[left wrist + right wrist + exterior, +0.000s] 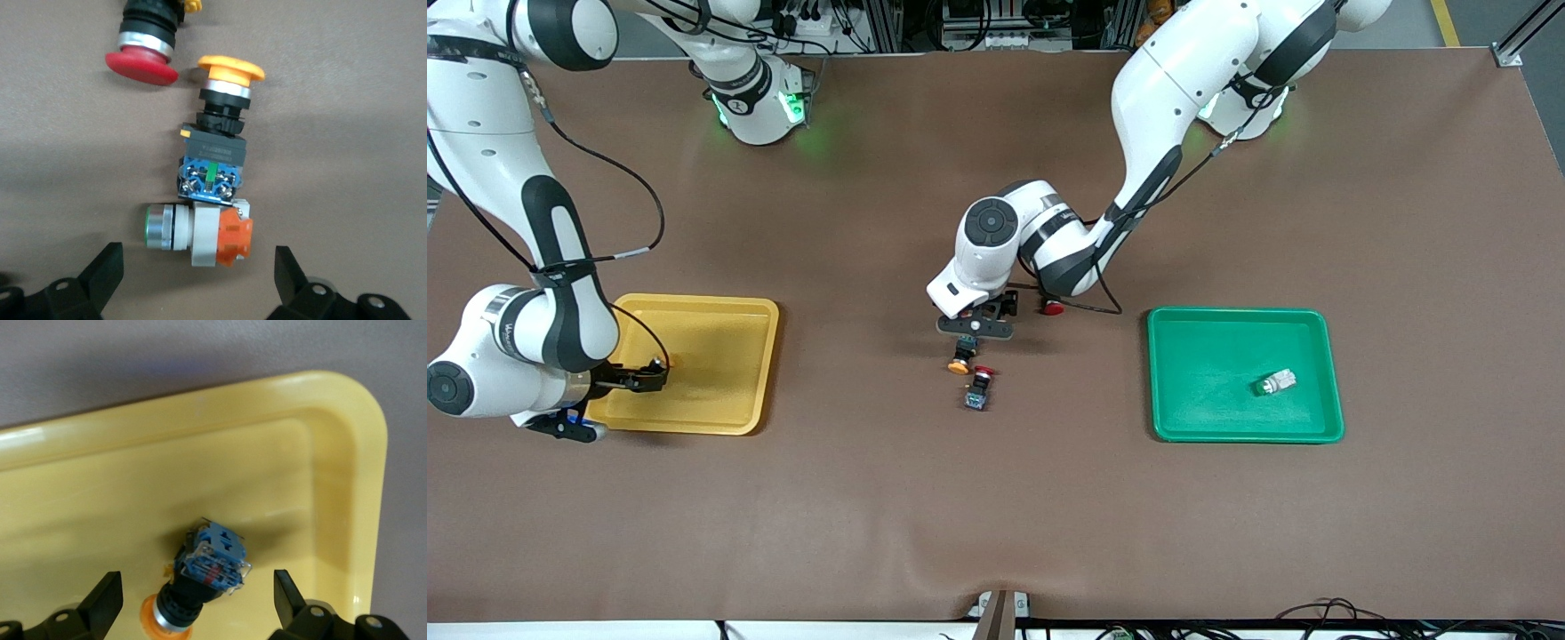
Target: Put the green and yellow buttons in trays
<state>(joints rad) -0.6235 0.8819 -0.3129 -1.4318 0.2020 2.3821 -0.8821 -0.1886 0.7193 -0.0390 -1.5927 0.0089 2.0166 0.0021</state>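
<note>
A yellow button (200, 580) lies released between the right gripper's (199, 603) wide fingers; the green button (199, 233), framed by the left gripper's (199, 283) wide fingers, is to be grasped next

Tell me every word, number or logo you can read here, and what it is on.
Nothing reads clearly.
Pale print on the black body of the yellow-capped push-button switch, near the open left gripper: too blurred.
Small writing on the left arm's white wrist and the right arm's wrist: too small.
No text on the yellow plastic tray under the open right gripper.
</note>
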